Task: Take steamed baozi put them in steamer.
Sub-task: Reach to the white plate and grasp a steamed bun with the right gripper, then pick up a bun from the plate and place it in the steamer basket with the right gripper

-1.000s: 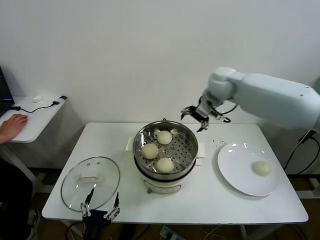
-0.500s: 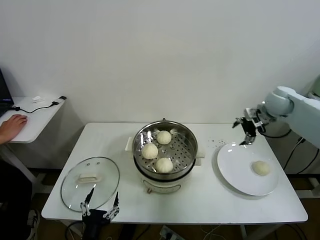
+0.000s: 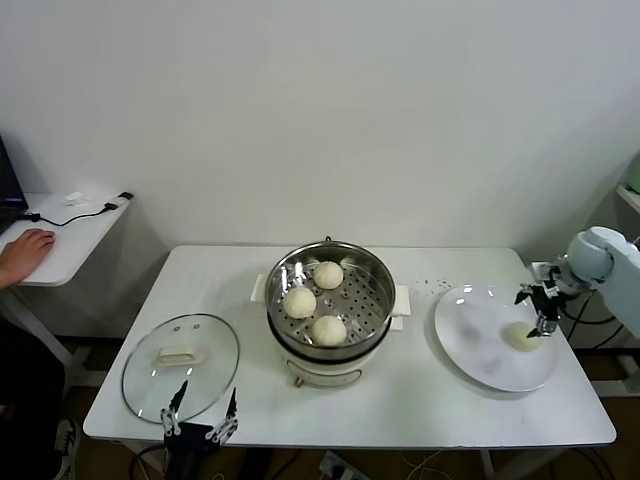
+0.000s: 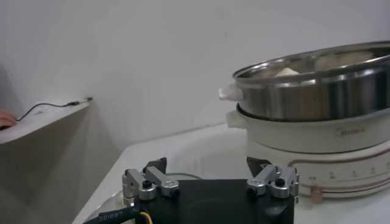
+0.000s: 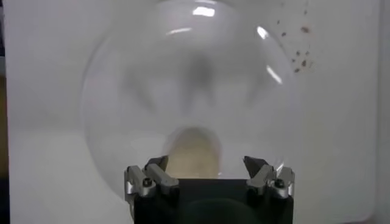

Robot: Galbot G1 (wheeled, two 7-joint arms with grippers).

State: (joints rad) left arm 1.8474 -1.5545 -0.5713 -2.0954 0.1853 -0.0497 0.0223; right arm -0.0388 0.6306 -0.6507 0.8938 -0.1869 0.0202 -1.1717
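Above the plate (image 3: 470, 345), the spread right hand (image 3: 540, 305) hangs over one round, axis-less baozi (image 3: 523, 337).

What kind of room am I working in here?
Probably a lab or office test setup, not a kitchen: a bare white table against a blank wall, a steamer, and a side desk with cables.

Cream-white baozi (image 3: 328, 329) on shiny steel steamer (image 3: 375, 262) tray (perforated with dots), white base beneath. Fourth pale bun (image 3: 521, 337) on glossy white plate (image 3: 470, 340). White table (image 3: 430, 400), dark specks (image 3: 432, 285) scattered.
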